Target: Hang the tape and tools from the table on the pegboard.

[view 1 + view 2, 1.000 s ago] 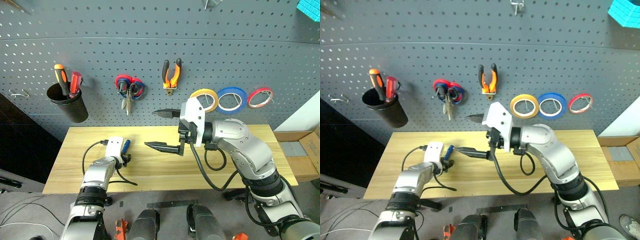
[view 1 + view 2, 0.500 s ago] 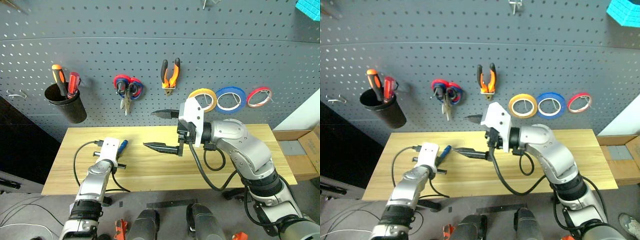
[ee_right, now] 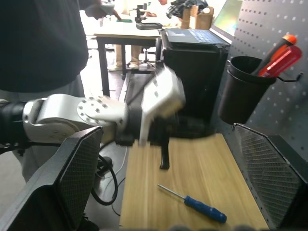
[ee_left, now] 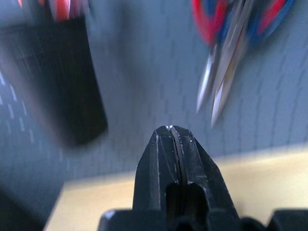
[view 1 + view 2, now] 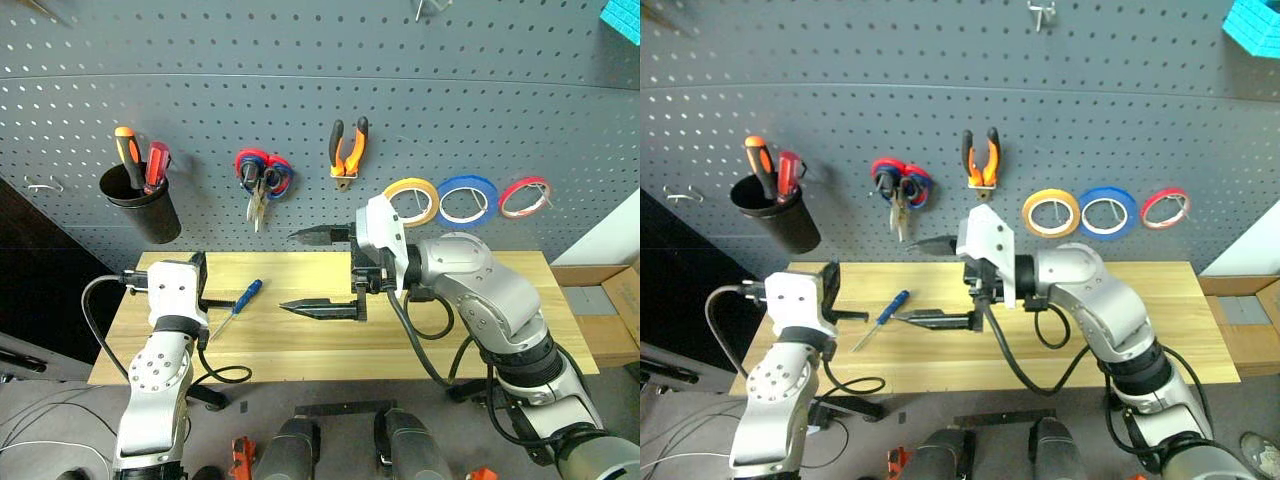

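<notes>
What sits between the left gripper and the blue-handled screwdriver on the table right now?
Nothing visible. The screwdriver lies alone on bare table, just beside the shut, empty left gripper. The open right gripper hangs further along, not between them.

3 tape rings on pegboard (image 5: pixel 300 60): yellow (image 5: pixel 410 199), blue (image 5: pixel 466 200), red (image 5: pixel 524 196). 1 pliers (image 5: pixel 346 152), 1 scissors bunch (image 5: pixel 260 181), 1 cup (image 5: pixel 142 204), 1 screwdriver (image 5: pixel 236 307) on table (image 5: pixel 500 340).

Blue-handled screwdriver (image 5: pixel 238 303) lies on the table (image 5: pixel 480 330); pliers (image 5: pixel 346 152) and yellow tape (image 5: pixel 410 200) hang.
</notes>
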You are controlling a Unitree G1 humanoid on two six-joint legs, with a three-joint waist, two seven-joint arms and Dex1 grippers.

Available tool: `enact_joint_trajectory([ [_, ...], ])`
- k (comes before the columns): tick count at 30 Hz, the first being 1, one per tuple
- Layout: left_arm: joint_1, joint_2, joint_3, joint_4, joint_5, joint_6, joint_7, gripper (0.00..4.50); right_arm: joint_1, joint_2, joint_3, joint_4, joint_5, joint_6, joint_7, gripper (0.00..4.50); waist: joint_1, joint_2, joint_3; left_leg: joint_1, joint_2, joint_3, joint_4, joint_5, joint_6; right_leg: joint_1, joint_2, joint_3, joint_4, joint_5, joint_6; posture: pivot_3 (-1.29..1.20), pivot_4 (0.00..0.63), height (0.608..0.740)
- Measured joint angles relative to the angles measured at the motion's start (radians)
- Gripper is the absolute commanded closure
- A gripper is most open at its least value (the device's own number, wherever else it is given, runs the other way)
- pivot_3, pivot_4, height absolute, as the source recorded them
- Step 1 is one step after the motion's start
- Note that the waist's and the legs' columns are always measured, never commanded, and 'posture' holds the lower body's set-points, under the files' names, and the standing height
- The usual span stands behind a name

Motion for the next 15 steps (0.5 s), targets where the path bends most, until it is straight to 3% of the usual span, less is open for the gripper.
enact_joint_trajectory([
  [2, -0.043, 0.004, -0.013, 0.036, -0.011, 0.081, -0.018, 4.49, -0.001, 0.005, 0.003, 0.007, 0.000, -0.005, 0.001, 0.00, 0.003, 0.000, 0.000, 0.000, 0.000, 0.000, 0.000, 0.000, 0.000, 0.000, 0.000, 0.000, 0.000, 0.000, 0.000, 0.06, 0.202, 0.740],
  [5, -0.126, 0.071, -0.098, 0.129, -0.002, 0.126, -0.110, 3.89, -0.002, 0.005, 0.011, 0.008, -0.001, -0.011, 0.001, 0.00, 0.007, 0.000, 0.000, 0.000, 0.000, 0.000, 0.000, 0.000, 0.000, 0.000, 0.000, 0.000, 0.000, 0.000, 0.000, 0.03, 0.203, 0.740],
  [10, -0.286, 0.066, -0.149, 0.331, -0.009, 0.240, -0.163, 2.23, 0.004, -0.016, 0.015, 0.006, -0.008, -0.011, -0.009, 0.00, 0.001, 0.000, 0.000, 0.000, 0.000, 0.000, 0.000, 0.000, 0.000, -0.001, 0.000, 0.001, 0.000, 0.000, 0.000, 0.00, 0.200, 0.740],
  [15, -0.354, 0.064, -0.150, 0.437, -0.028, 0.296, -0.196, 0.42, 0.010, -0.032, 0.015, 0.000, -0.009, -0.008, -0.034, 0.00, -0.011, 0.000, 0.000, 0.000, 0.001, 0.000, 0.000, 0.000, -0.001, -0.002, -0.002, 0.002, 0.000, 0.000, 0.000, -0.02, 0.203, 0.740],
])
